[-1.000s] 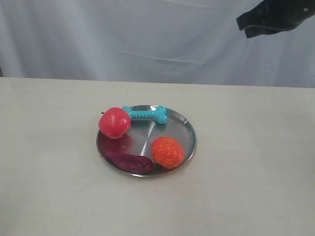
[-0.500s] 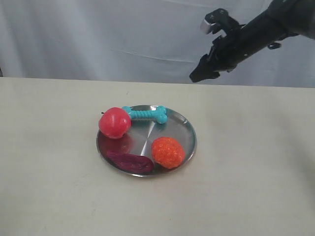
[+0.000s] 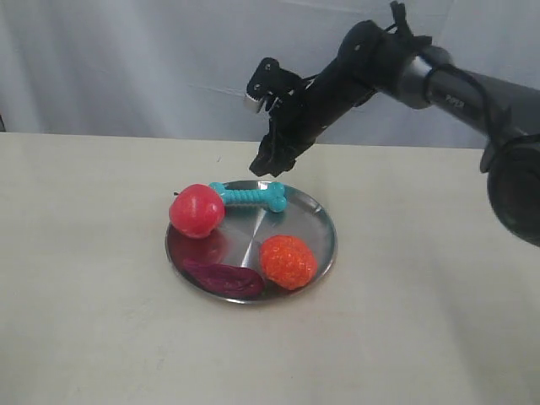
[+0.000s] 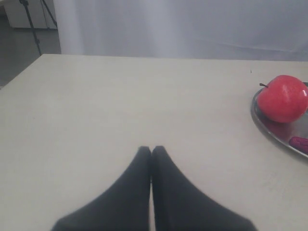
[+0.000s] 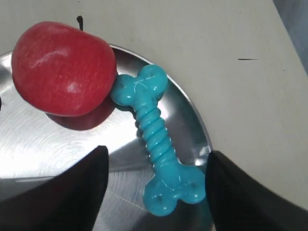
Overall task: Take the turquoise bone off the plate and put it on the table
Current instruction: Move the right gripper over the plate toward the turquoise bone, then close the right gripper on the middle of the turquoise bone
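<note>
The turquoise bone [image 3: 250, 196] [image 5: 157, 140] lies along the far rim of the silver plate [image 3: 316, 226] [image 5: 43, 149], one knobbed end touching a red apple [image 3: 197, 210] [image 5: 63, 68]. My right gripper [image 3: 267, 160] [image 5: 156, 156] hangs open just above the bone's other end, its two dark fingers [image 5: 89, 178] on either side of that knob in the right wrist view. It does not touch the bone. My left gripper [image 4: 151, 150] is shut with nothing in it, over bare table [image 4: 120, 96] away from the plate [image 4: 269, 129].
An orange knobbly fruit [image 3: 288, 261] and a long magenta vegetable [image 3: 223, 278] also lie on the plate. A grey cloth backdrop [image 3: 126, 67] hangs behind the table's far edge.
The right arm has swung in from the upper right and come down to the left, from the frame's corner to just above the bone. Nothing on the plate has moved.
</note>
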Robot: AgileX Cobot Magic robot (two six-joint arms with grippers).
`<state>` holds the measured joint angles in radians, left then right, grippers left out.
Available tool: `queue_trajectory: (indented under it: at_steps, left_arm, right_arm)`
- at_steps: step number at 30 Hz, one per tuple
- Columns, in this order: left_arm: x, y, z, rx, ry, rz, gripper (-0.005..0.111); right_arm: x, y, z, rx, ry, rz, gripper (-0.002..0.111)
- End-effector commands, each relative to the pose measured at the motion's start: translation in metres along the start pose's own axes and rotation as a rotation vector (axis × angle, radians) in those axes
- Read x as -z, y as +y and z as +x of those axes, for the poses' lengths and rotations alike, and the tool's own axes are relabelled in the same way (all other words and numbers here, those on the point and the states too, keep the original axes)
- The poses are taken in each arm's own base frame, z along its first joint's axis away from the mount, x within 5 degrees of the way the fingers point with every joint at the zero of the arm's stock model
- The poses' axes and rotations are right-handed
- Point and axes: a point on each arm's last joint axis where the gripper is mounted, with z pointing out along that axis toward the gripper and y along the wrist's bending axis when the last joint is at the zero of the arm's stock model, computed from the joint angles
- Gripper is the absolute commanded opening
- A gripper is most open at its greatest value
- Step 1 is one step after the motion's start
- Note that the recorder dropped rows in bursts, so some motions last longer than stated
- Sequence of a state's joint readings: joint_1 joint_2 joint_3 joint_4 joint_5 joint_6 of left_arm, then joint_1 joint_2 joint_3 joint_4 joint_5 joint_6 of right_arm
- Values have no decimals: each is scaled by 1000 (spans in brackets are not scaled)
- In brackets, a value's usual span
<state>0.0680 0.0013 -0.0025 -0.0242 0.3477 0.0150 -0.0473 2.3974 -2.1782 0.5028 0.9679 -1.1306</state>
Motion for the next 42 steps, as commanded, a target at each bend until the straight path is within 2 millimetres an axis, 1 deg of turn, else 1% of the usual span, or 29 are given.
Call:
queue_trajectory:
  at_steps: [1, 6, 12, 24, 30, 32, 35, 36, 37, 42]
  left_arm:
    - [0, 0, 0, 3, -4, 8, 0]
    - [0, 0, 0, 3, -4, 8, 0]
    - [0, 0, 0, 3, -4, 8, 0]
    - [0, 0, 0, 3, -4, 8, 0]
    - [0, 0, 0, 3, -4, 8, 0]
    - [0, 0, 0, 3, -4, 8, 0]
    - [0, 0, 0, 3, -4, 8, 0]
    - [0, 0, 0, 3, -4, 8, 0]
    - [0, 0, 0, 3, -4, 8, 0]
    - [0, 0, 0, 3, -4, 8, 0]
  right_arm:
    - [-21, -3, 6, -2, 20, -28, 57]
    - [-43, -10, 12, -21, 13, -14, 57]
    - [-62, -13, 20, -33, 11, -11, 57]
    - [-83, -11, 35, -46, 29, -29, 57]
    - [-85, -14, 34, -56, 3, 5, 57]
    - [-85, -14, 33, -58, 1, 4, 52]
    - [-85, -15, 33, -56, -1, 9, 38]
    - [-85, -15, 33, -59, -4, 7, 35]
    - [-85, -14, 33, -61, -6, 6, 33]
    - [-85, -14, 33, -55, -3, -1, 32]
